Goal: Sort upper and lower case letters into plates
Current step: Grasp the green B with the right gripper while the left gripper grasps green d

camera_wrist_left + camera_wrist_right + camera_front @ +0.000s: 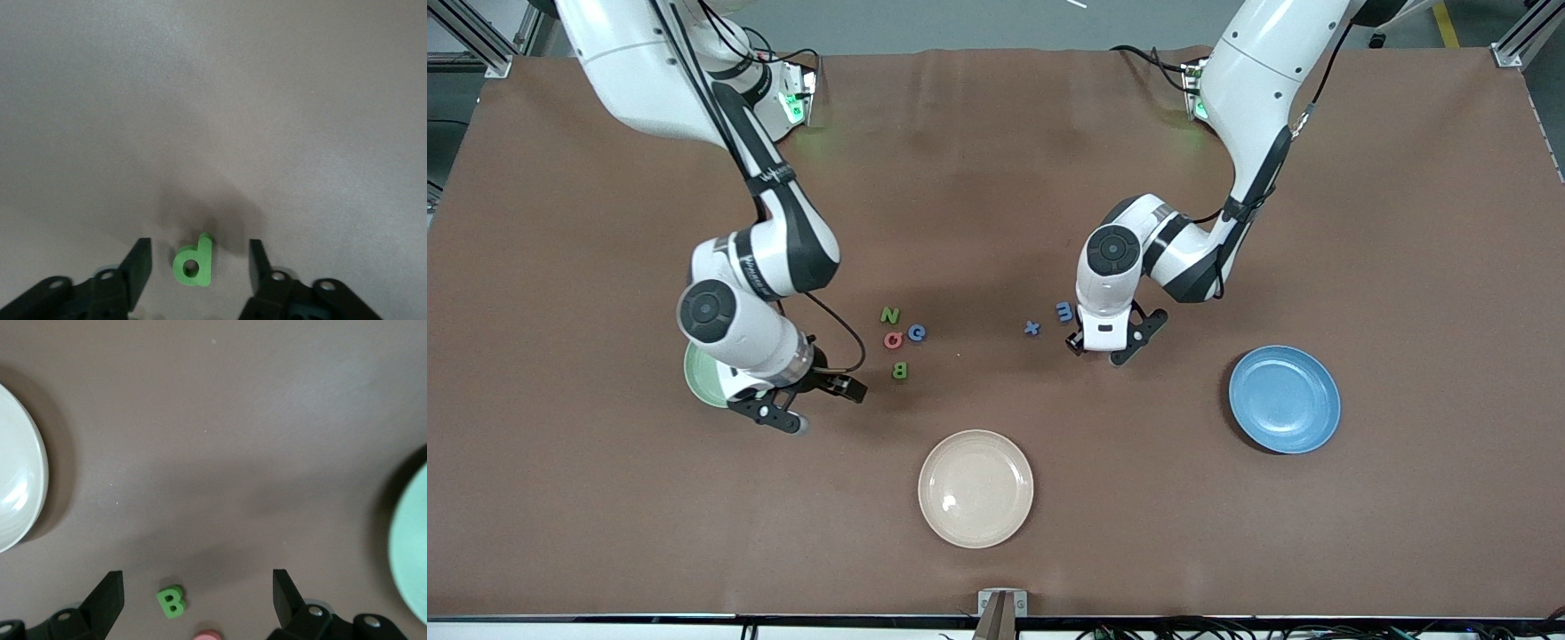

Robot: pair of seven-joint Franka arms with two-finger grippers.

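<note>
Green letter p (193, 263) is framed between the spread fingers of the left gripper (200, 267), flat on the brown table (996, 178) near the blue m (1064, 311). Being thin, it could be nudged aside at closing. The right gripper (198, 590) is held wide over the green B (171, 601), beside the pale green plate (696, 378).

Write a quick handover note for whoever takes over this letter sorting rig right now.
Left gripper: open, low over the table, straddling the green p.
Right gripper: open, empty, above the table beside the pale green plate.
N, Q, G, B clustered on the table; x and m beside the left gripper.
Blue plate holds nothing.
No letter seen sorted yet.
</note>
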